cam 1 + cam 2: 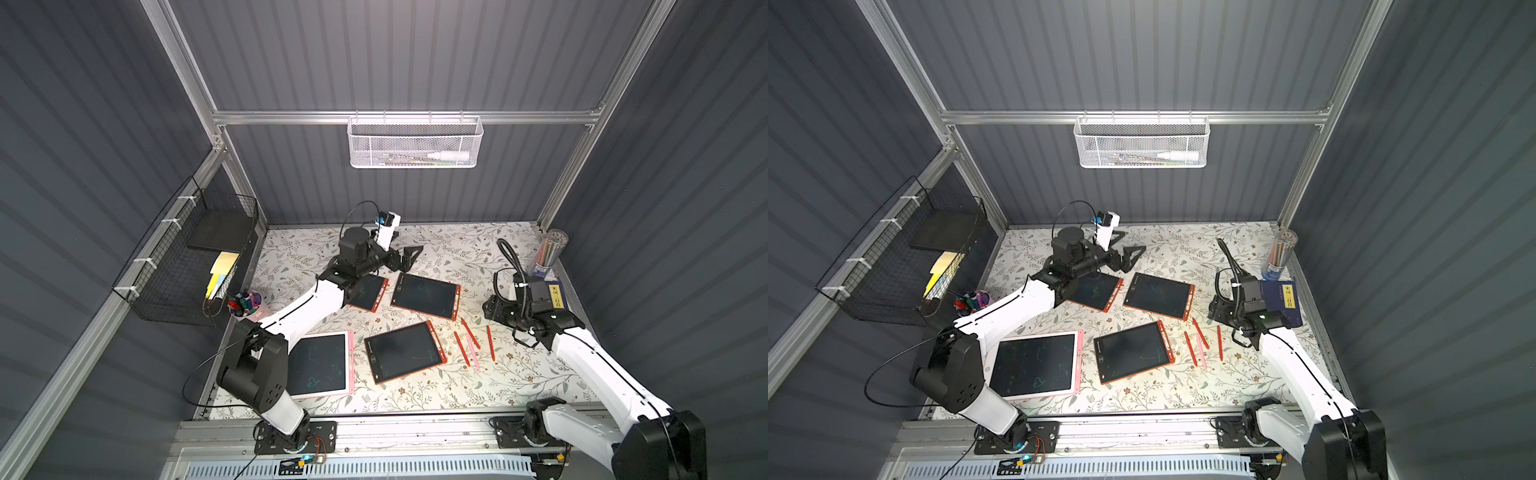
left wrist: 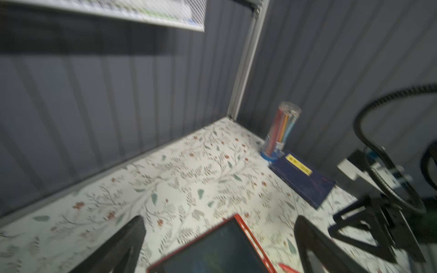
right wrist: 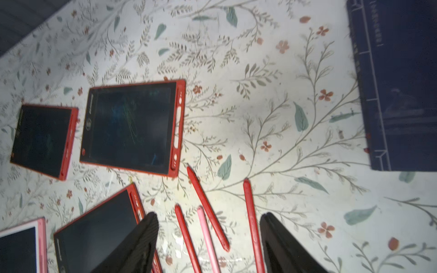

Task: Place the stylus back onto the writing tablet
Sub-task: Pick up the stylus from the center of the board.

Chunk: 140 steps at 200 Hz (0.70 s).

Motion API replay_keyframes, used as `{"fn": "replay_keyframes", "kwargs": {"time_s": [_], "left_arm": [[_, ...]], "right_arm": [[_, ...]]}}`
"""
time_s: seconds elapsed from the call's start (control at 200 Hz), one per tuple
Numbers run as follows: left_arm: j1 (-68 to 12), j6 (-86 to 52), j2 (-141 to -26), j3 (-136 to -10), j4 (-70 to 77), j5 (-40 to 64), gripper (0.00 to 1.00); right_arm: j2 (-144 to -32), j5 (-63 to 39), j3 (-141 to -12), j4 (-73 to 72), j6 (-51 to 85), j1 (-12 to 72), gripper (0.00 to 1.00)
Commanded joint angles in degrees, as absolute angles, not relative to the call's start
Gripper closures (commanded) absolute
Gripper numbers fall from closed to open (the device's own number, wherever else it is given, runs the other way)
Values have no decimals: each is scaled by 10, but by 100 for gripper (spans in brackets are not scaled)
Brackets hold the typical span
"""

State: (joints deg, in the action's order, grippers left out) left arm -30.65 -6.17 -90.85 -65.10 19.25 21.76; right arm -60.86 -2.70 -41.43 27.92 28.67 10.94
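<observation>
Floral surface (image 3: 272,106): pink stylus (image 3: 208,236) and red styluses (image 3: 207,208) lying loose, near right end effector (image 3: 209,215), fingers parted, nothing grasped.

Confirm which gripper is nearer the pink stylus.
Right. The right gripper hovers close to the pink stylus; the left gripper is far off, beyond the red tablets.

Both top views look steeply down from high above the 6 o'clock edge of the white floral-print tabletop (image 1: 415,399). The left wrist camera sits low, facing 2 o'clock toward the clear plastic tube of coloured pencils (image 2: 281,132). The right wrist camera looks down, close, on slim red plastic styluses (image 3: 208,208). All share the flat dark-blue book (image 3: 402,94).
</observation>
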Motion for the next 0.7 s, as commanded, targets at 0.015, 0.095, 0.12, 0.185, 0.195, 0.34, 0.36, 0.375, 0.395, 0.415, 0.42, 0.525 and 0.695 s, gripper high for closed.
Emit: {"fn": "replay_keyframes", "kwargs": {"time_s": [0.015,0.095,0.12,0.185,0.195,0.34,0.36,0.375,0.395,0.415,0.42,0.525,0.695], "left_arm": [[-323,-53,-860,-622,223,250,0],[-333,-55,-842,-606,231,230,1],[-335,-55,-837,-603,229,226,1],[-337,-54,-826,-591,232,231,1],[-337,-54,-824,-590,232,233,0],[-340,-57,-810,-572,226,247,1],[-340,-59,-809,-569,225,247,1],[-340,-60,-807,-569,224,250,1],[-340,-60,-806,-567,223,253,1],[-340,-60,-804,-565,223,258,1],[-340,-60,-804,-565,224,260,1],[-343,-67,-794,-553,239,293,0],[-346,-66,-789,-541,248,350,1]], "right_arm": [[-610,-37,-391,313,298,111,47],[-630,-43,-397,326,296,111,57],[-636,-39,-401,334,299,112,59],[-658,-31,-408,342,295,111,61],[-661,-30,-409,344,294,112,62],[-712,-26,-419,349,290,112,70],[-718,-27,-420,349,290,113,72],[-723,-27,-421,348,289,114,73],[-728,-25,-423,349,289,115,73],[-733,-20,-423,352,290,117,73],[-734,-17,-424,353,291,117,73],[-758,-8,-427,357,291,119,71],[-785,8,-432,367,288,124,71]]}}
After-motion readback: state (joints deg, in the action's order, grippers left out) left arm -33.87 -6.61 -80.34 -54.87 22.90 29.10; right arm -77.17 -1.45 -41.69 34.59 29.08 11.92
